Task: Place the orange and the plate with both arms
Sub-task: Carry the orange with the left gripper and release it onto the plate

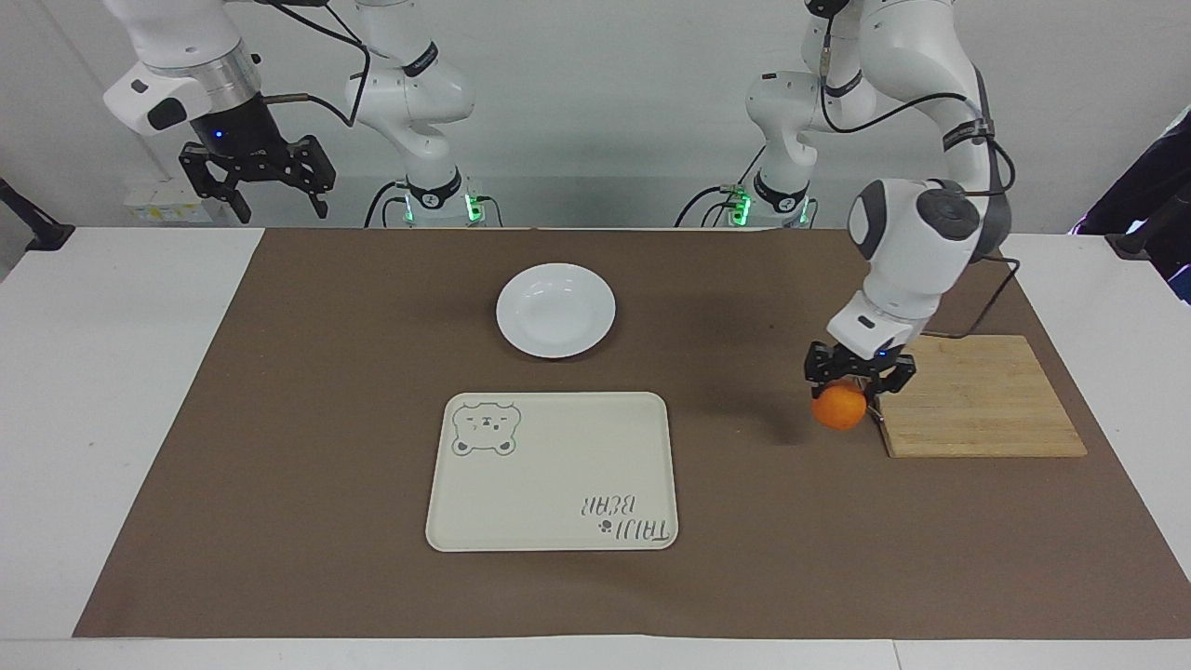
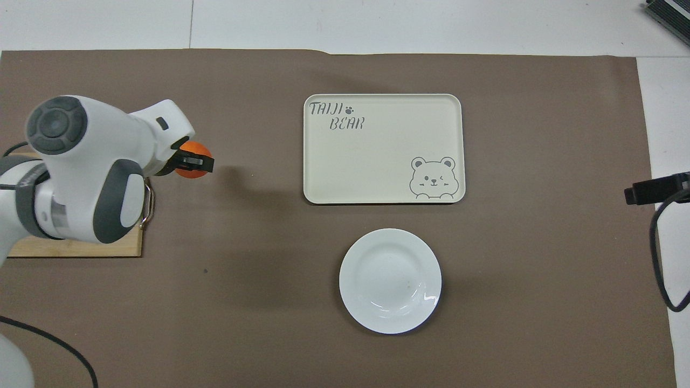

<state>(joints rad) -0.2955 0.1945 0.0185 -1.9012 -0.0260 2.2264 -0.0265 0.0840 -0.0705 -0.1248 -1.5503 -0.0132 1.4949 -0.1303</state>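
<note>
Gripping the orange (image 1: 838,408) between its two fingers, the left gripper (image 1: 858,377) hangs in the air over the brown mat (image 1: 307,391), just off the handle edge of the wooden cutting board (image 1: 977,400), which lies toward the left arm's end of the table. The fruit is clear of the surface; its shadow falls on the mat beside the board, toward the middle of the table. In the overhead view the orange (image 2: 190,166) shows past the left arm's white wrist, with the black fingertips of the left gripper (image 2: 195,161) closed across it, and the board (image 2: 81,247) is mostly covered by the arm. The white plate (image 1: 555,309) sits empty on the mat near the middle of the table, close to the edge where the robots stand. The cream rectangular tray (image 1: 553,471) with the bear drawing and "TAIJI BEAR" lettering lies just beside the plate, farther from the robots, and holds nothing. The right gripper (image 1: 256,181) waits raised above the table's side at the right arm's end, about midway between the robots' edge and the opposite one, its fingers spread apart and holding nothing. In the overhead view only a black tip of it (image 2: 655,188) shows at the side.
</note>
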